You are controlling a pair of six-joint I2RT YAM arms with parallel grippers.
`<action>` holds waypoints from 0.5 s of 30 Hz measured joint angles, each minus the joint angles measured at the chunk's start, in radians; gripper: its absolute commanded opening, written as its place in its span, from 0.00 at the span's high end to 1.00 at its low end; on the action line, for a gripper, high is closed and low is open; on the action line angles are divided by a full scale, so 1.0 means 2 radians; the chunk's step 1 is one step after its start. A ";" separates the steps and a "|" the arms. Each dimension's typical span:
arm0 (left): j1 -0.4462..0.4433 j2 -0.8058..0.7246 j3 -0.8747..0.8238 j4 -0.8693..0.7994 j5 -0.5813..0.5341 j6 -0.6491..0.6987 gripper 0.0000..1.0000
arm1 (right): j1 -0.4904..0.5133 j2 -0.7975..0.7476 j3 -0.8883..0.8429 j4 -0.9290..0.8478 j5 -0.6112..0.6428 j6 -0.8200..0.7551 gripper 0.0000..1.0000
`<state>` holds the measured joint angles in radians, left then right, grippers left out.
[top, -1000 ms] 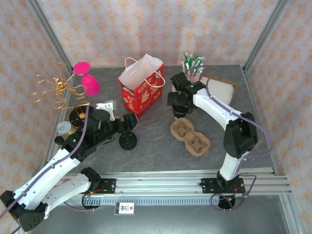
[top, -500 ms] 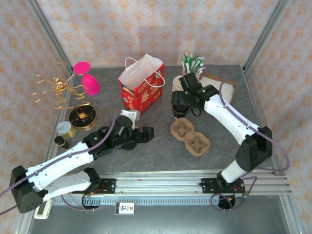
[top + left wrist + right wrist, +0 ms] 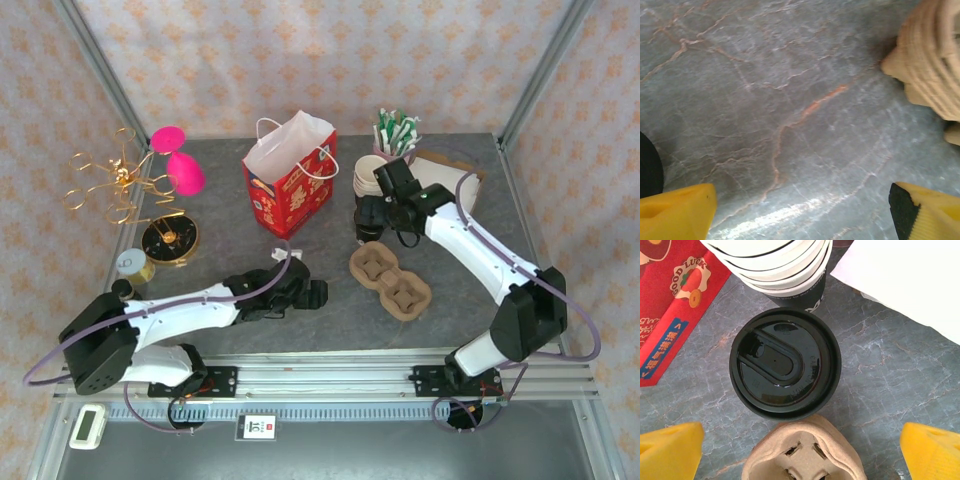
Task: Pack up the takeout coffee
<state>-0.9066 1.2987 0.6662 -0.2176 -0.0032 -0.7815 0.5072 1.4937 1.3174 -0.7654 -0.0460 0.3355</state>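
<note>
Setting: a grey veined counter [image 3: 340, 335] inside a metal frame, with patterned paper walls behind and at the sides.
Bag: a red paper bag [image 3: 290, 182] stands upright and open at the back, left of centre.
Coffee cup: the black-lidded coffee cup [image 3: 785, 365] stands upright on the counter, just in front of a stack of paper cups [image 3: 775, 260] and just behind the end of the pulp carrier [image 3: 390, 280]. It is outside both the carrier and the bag.
Carrier: it lies flat on the counter near the middle, to the right of the bag.
Right end effector [image 3: 801, 450]: it hangs above the lidded cup. Its yellow fingers [image 3: 670, 452] are spread wide to either side and hold nothing.
Left end effector [image 3: 800, 207]: it sits low over bare counter, left of the carrier. Its jaws are spread wide with only stone between them, and the carrier's rim is at the upper right of the wrist view.
Beside the cup: a white sheet [image 3: 910, 280] lies to its right.
</note>
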 measured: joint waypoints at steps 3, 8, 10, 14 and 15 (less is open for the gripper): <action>-0.001 0.006 0.000 -0.004 -0.028 -0.017 0.07 | 0.000 -0.012 -0.015 0.002 -0.002 0.000 0.00; 0.014 0.005 -0.003 -0.027 -0.067 -0.043 0.07 | 0.000 -0.025 -0.036 0.001 -0.004 0.000 0.00; 0.034 -0.003 -0.014 -0.033 -0.072 -0.051 0.07 | 0.000 -0.034 -0.051 0.001 -0.008 0.000 0.00; 0.081 -0.036 -0.051 -0.048 -0.081 -0.058 0.07 | 0.000 -0.058 -0.080 -0.003 -0.021 0.001 0.00; 0.086 -0.046 -0.058 -0.052 -0.082 -0.059 0.07 | 0.000 -0.065 -0.088 -0.003 -0.023 0.002 0.00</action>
<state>-0.7338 1.2072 0.5503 -0.3222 -0.1665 -0.9001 0.5068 1.3643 1.1416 -0.7708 -0.0921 0.3389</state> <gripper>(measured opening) 0.928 0.998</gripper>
